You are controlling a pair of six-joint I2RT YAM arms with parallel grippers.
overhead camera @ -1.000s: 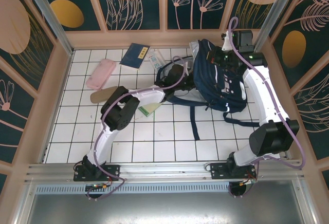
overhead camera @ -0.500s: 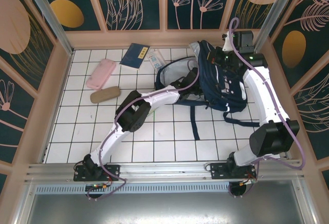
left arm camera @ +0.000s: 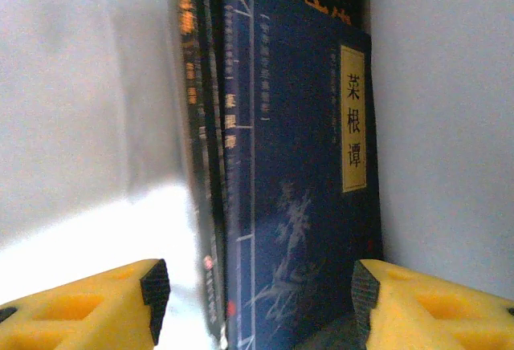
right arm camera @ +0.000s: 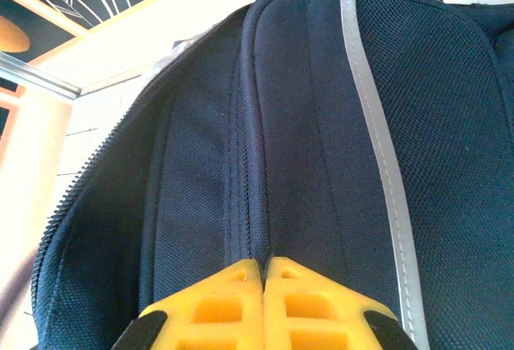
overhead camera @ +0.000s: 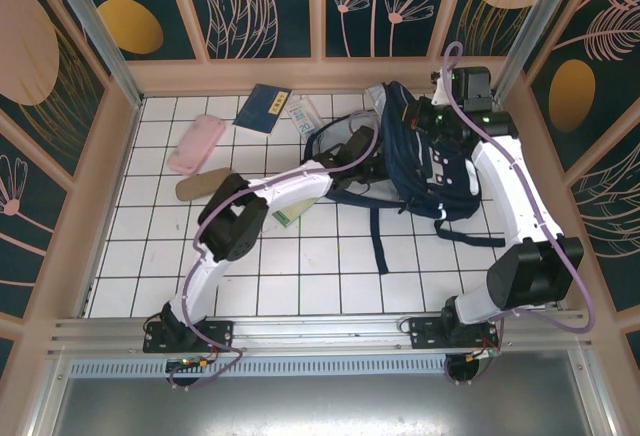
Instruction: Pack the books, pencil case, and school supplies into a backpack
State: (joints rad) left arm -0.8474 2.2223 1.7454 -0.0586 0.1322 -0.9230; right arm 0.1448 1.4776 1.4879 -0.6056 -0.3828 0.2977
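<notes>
The navy backpack (overhead camera: 440,161) lies at the back right with its mouth open to the left. My left gripper (overhead camera: 364,144) is inside that mouth. In the left wrist view its jaws (left arm camera: 261,294) stand open, nothing between them. Just ahead stand two books: a navy one with a yellow label (left arm camera: 305,197) and a black one with gold lettering (left arm camera: 191,85). My right gripper (overhead camera: 432,116) is shut on the backpack's top fabric (right arm camera: 321,125), fingertips (right arm camera: 263,270) pressed together at a seam. A navy booklet (overhead camera: 263,108), a clear packet (overhead camera: 303,116), a pink pencil case (overhead camera: 196,144) and a pale green notepad (overhead camera: 287,217) lie on the table.
A tan oblong pouch (overhead camera: 203,185) lies below the pink case. The backpack's dark straps (overhead camera: 378,236) trail toward the near edge. Low walls (overhead camera: 120,156) close in the white tiled table on three sides.
My left arm pushed deeper into the backpack's mouth, then drew back a little. The right arm kept its hold on the backpack's top.
</notes>
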